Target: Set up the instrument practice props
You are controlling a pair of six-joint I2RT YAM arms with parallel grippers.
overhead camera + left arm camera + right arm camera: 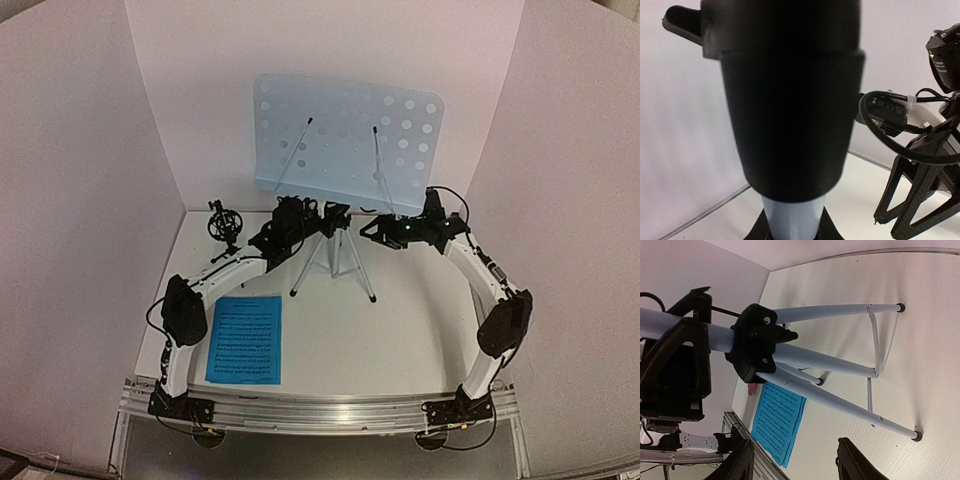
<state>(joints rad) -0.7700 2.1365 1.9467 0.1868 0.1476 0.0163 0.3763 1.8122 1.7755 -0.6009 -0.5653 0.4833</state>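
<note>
The music stand (345, 135) stands upright at the middle back of the desk (410, 330), its pale perforated panel above three silver legs (830, 362) spread on the surface. We see the left claw (316, 222) clamped on the stand's pole just above the black hub where the legs meet. The right claw (796, 462) hangs near the stand's other side, fingers apart, holding nothing. A blue sheet of music (245, 340) lies flat beside the left arm. A small black microphone holder (222, 222) stands at the back left.
</note>
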